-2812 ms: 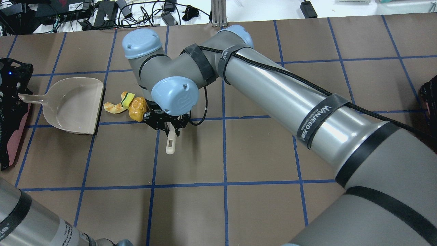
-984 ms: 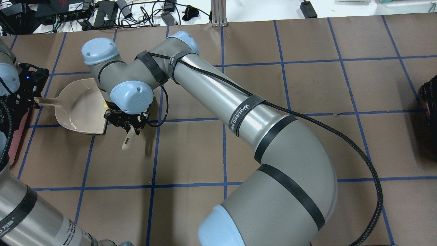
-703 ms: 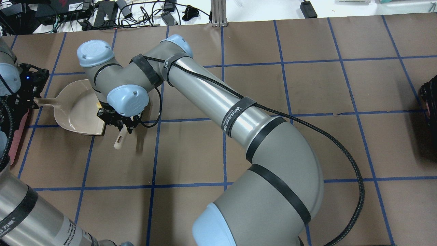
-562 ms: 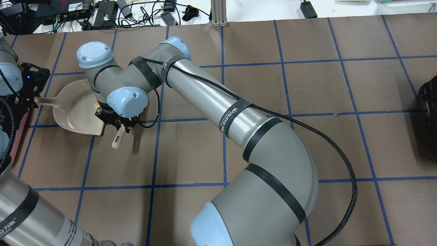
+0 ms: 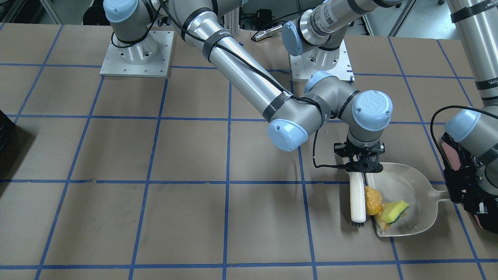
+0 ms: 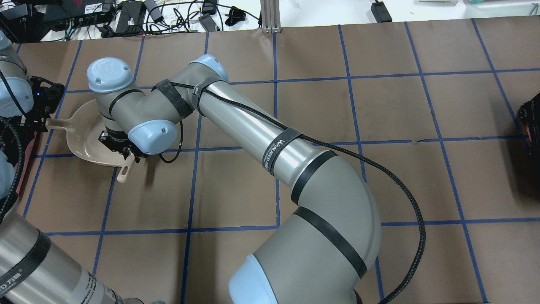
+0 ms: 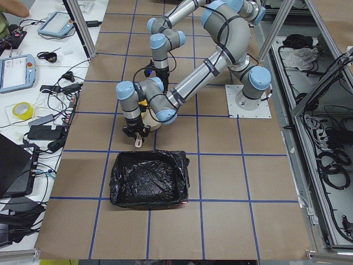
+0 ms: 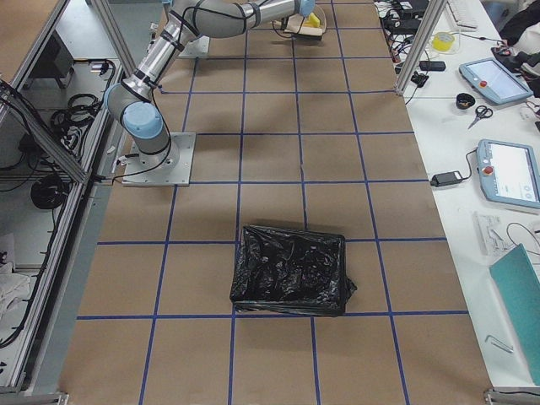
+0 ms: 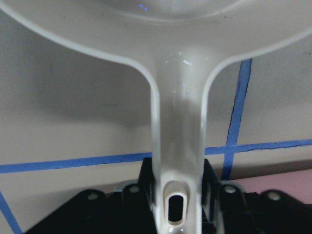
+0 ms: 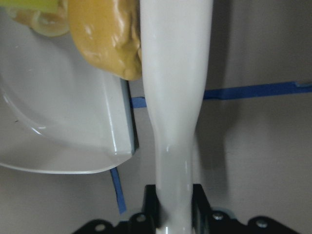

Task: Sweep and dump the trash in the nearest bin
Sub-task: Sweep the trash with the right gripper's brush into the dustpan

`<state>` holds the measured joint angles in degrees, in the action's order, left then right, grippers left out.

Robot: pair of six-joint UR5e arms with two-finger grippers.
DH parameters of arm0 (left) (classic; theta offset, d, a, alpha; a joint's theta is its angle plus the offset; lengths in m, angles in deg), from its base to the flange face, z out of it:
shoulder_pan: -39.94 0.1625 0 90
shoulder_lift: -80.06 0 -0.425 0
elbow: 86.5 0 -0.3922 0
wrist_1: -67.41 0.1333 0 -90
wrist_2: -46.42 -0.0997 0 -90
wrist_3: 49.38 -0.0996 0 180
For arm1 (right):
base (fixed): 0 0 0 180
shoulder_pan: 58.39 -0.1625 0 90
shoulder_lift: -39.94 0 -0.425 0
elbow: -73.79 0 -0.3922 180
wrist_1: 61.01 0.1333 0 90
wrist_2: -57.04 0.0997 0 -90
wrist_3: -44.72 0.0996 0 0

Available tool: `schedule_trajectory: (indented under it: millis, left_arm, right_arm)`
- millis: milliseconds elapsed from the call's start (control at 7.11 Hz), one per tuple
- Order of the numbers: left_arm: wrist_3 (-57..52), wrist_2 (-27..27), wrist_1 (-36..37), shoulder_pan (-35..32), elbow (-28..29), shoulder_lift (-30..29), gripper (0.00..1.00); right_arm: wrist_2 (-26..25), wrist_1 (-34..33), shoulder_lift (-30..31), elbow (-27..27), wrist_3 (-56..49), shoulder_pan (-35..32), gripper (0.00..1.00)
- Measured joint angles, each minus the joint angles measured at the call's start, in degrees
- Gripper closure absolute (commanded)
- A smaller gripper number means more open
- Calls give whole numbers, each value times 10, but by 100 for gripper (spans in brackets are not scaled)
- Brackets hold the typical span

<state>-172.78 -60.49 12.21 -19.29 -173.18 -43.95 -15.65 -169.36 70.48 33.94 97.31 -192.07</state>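
The beige dustpan (image 5: 418,186) lies on the table with the yellow-brown lump (image 5: 372,200) and the yellow-and-green sponge (image 5: 393,212) just inside its lip. The tan croissant piece is mostly hidden under them. My right gripper (image 5: 360,168) is shut on the white brush (image 5: 357,198), which lies along the pan's lip against the lump (image 10: 105,41). My left gripper (image 5: 453,191) is shut on the dustpan handle (image 9: 178,122). The pink-sided bin (image 5: 447,149) with its black bag (image 7: 148,178) sits right behind my left gripper.
A second black-lined bin (image 8: 291,268) stands at the table's far right end (image 6: 531,114). My right arm's long forearm (image 6: 261,131) reaches across the middle of the brown gridded table. Cables and devices lie past the far edge.
My right gripper has dragged the brush leftward and pushed the trash into the dustpan. My left gripper stayed closed on the dustpan handle, and the pan shifted slightly.
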Motion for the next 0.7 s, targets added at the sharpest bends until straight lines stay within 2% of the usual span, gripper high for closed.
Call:
schedule_trajectory:
  millis: [422, 703]
  left_arm:
    - [2, 0, 0, 0, 0, 0, 100]
    - [2, 0, 0, 0, 0, -1, 100]
  right_arm:
    - [9, -24, -47, 59, 22, -18, 100]
    - [30, -62, -62, 71, 40, -30, 100]
